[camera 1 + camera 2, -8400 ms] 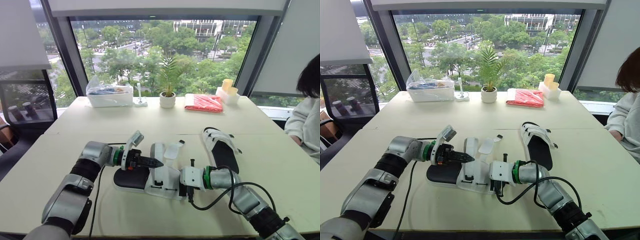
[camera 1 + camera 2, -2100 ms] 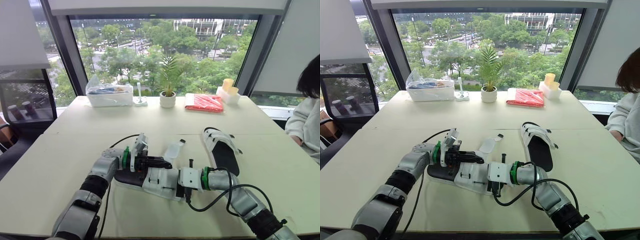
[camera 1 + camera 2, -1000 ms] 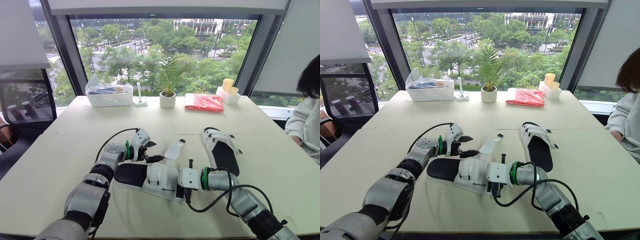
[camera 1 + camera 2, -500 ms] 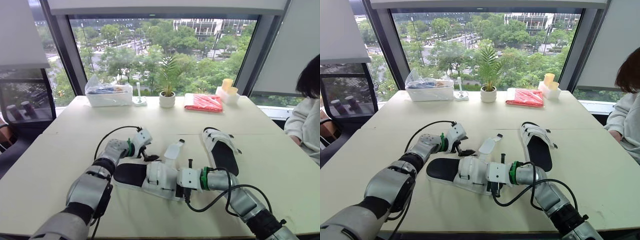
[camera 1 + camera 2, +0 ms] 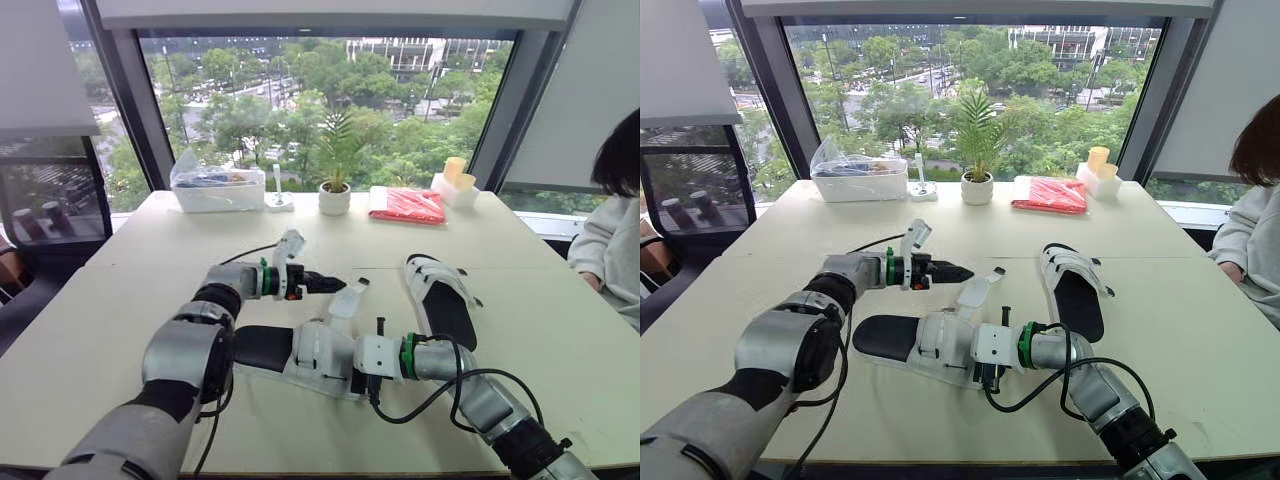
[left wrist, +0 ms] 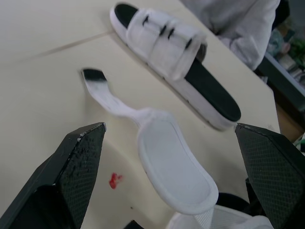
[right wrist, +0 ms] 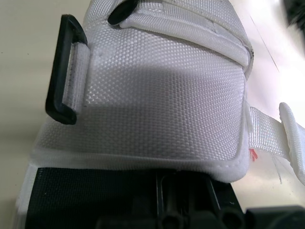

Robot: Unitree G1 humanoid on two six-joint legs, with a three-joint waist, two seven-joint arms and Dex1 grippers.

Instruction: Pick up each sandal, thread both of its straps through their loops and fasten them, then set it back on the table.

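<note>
The near sandal [image 5: 300, 352], black sole with white straps, lies on the table in front of me. My right gripper [image 5: 372, 374] is shut on its right end; the right wrist view has the wide white strap [image 7: 162, 95] and its black loop [image 7: 66, 95] close up. One loose strap [image 5: 345, 298] stands up and away from the sandal, its dark tip toward the far side. My left gripper [image 5: 335, 284] is open, level with that strap and pointing at it without touching; the strap [image 6: 167, 176] lies between its spread fingers [image 6: 62, 181]. The second sandal [image 5: 440, 300] lies to the right with both straps closed.
A potted plant [image 5: 334, 195], a clear bin [image 5: 218, 190], a red packet [image 5: 408, 205] and a white holder with yellow cups [image 5: 455, 185] line the far edge by the window. A person [image 5: 612, 235] sits at the right. Black cables [image 5: 440, 400] trail across the table.
My left gripper has lifted from beside the sandal's heel and swung round to point at the loose strap, staying open. The right gripper and the sandal have hardly moved.
</note>
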